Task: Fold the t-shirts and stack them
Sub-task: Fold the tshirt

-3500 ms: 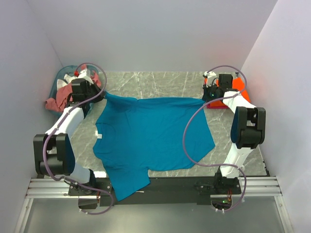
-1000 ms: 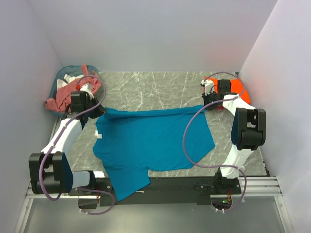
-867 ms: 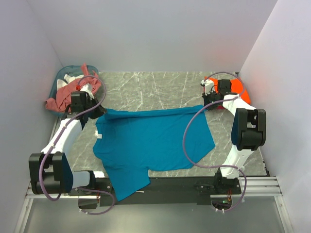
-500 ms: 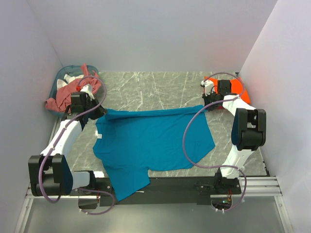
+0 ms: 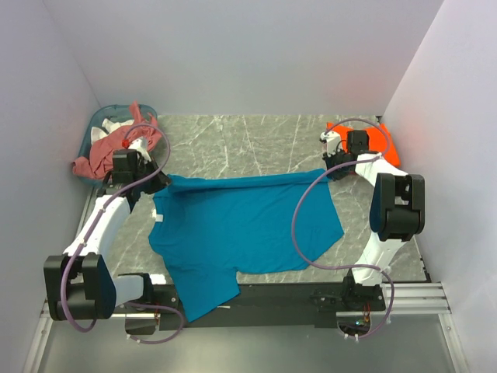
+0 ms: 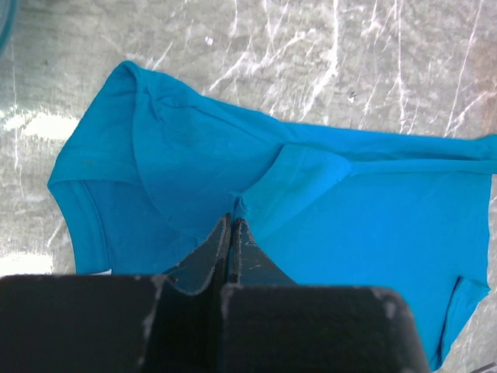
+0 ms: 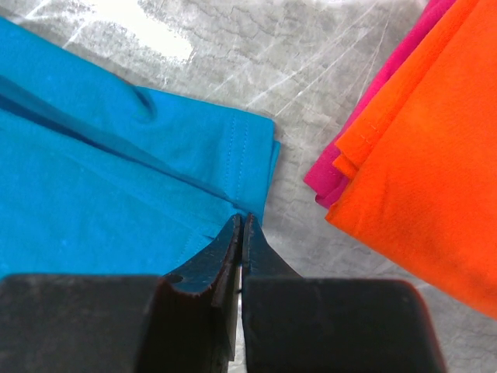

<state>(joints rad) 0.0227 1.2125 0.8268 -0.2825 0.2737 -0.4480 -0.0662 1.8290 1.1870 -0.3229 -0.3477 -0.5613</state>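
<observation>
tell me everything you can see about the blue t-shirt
The blue t-shirt is plain teal, soft knit cloth with short sleeves and a small white tag at the neck. It lies sideways on the grey marble table, neck to the left, hem to the right, its far edge folded over toward the near side. The near sleeve hangs past the table's front edge. The left gripper is shut on a pucker near the far sleeve; the right gripper is shut on the stitched hem corner.

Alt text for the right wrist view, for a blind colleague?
The right gripper, shut, pinches the hem corner of the teal t-shirt on the marble table. Beside it, a folded orange t-shirt lies over a magenta garment.
</observation>
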